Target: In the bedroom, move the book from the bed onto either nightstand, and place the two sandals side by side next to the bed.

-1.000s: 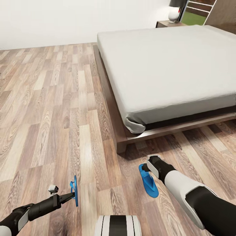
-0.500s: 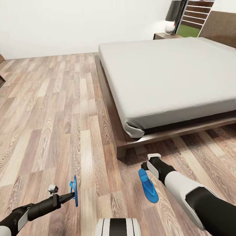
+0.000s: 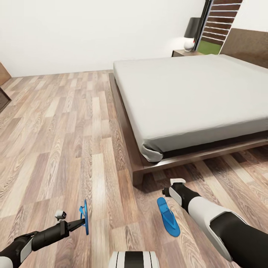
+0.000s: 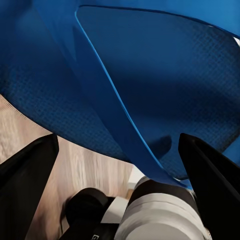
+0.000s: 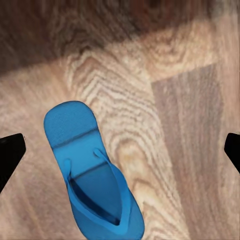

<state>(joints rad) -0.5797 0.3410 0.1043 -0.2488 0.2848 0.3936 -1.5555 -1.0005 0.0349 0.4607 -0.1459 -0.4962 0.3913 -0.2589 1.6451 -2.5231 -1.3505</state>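
Two sandals: left tool (image 3: 80, 222) pinches one (image 3: 85, 217); right tool (image 3: 168, 192), spread, above other (image 3: 168, 222) near bed (image 3: 193, 96).

your right arm (image 3: 223, 227) is showing a glossy black upper shell, then a smooth white forearm sleeve, then a black wrist section ending in a small white cap near the right gripper (image 3: 172, 186). your left arm (image 3: 35, 240) is looking way slimmer: a black tube with a grey-white panel on its side, and a tiny white block with a dark face sitting on top near the left gripper (image 3: 76, 223), which is tapering into thin black fingers. your trunk (image 3: 134, 259) is showing as a rounded white casing with one broad black stripe running down it. in the wrist views your fingertips (image 5: 10, 150) are showing up as plain black wedges, and there's a grey cylinder (image 4: 165, 215) with a black housing beside it.
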